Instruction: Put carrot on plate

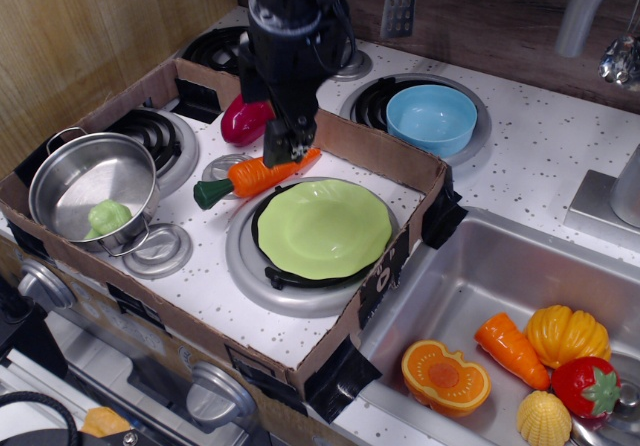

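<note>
The carrot (250,174), long, orange and ridged with a dark green stem end, lies on the white stove top inside the cardboard box, just left of and behind the plate. The plate (322,228), round and light green, sits on a burner and holds nothing. My gripper (285,149) hangs from the black arm directly over the carrot's thin orange tip, its fingers pointing down and looking open, several centimetres above the carrot. The arm hides part of the carrot near its tip.
A cardboard box wall (380,148) rings the work area. A dark red vegetable (238,118) lies behind the carrot. A steel pot (92,181) stands at left. A blue bowl (431,118) sits outside the box. The sink (470,276) holds a stubby carrot piece (511,349) and other toy food.
</note>
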